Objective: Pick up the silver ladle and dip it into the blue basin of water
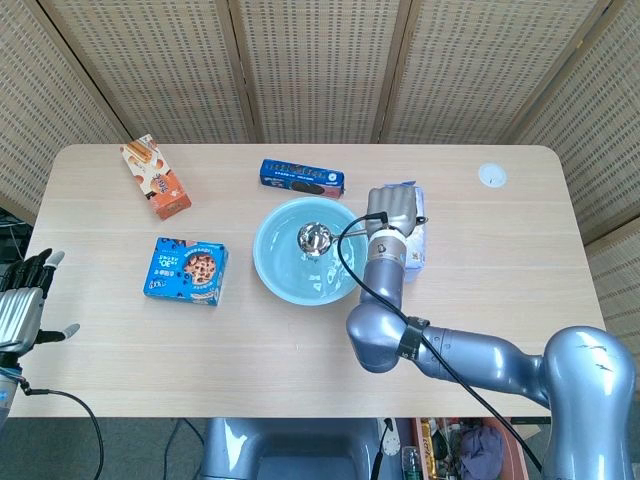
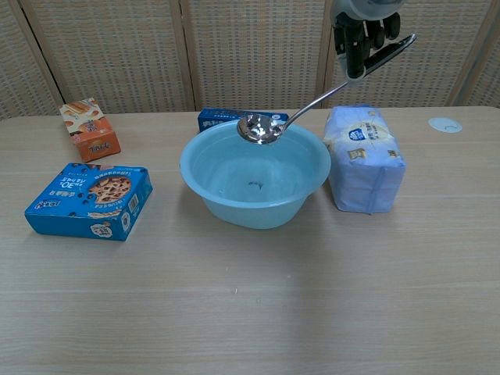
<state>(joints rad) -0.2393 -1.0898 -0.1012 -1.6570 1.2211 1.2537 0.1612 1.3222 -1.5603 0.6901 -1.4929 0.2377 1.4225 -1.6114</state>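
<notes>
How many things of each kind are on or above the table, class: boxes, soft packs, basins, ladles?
Boxes: 3, orange box, blue cookie box, dark blue box
Soft packs: 1, pale blue pack
Basins: 1, blue basin
Ladles: 1, silver ladle
Total: 6

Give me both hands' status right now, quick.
Left hand: open, holding nothing, off the table's left edge.
Right hand: holding the silver ladle by its handle, bowl raised over the blue basin.

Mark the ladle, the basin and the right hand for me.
ladle (image 2: 260, 128), chest view, on its bowl.
basin (image 2: 205, 190), chest view, on its outer wall.
right hand (image 1: 394, 208), head view, on its back.
</notes>
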